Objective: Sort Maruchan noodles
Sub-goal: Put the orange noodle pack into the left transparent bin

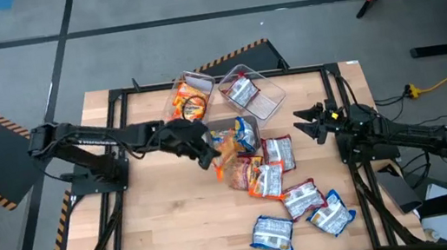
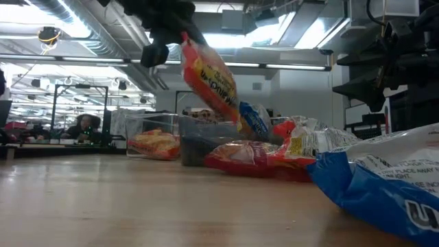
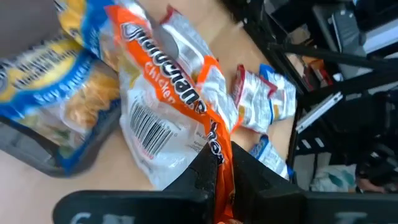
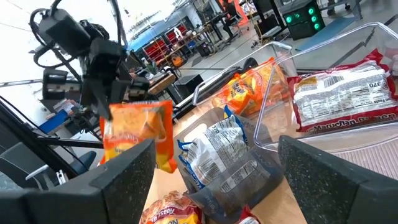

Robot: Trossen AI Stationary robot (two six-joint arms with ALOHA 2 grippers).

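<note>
Orange packet [image 3: 186, 106] pinched by one edge in left pincer [image 3: 219, 186].

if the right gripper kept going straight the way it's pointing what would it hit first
Probably the left arm or its gripper, across the table from the open right gripper fingers; depth is hard to judge.

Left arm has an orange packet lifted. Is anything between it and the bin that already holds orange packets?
Nothing visible blocks it. The left gripper holds the orange packet in the air, above the pile; the orange bin lies just beyond, open-topped.
</note>
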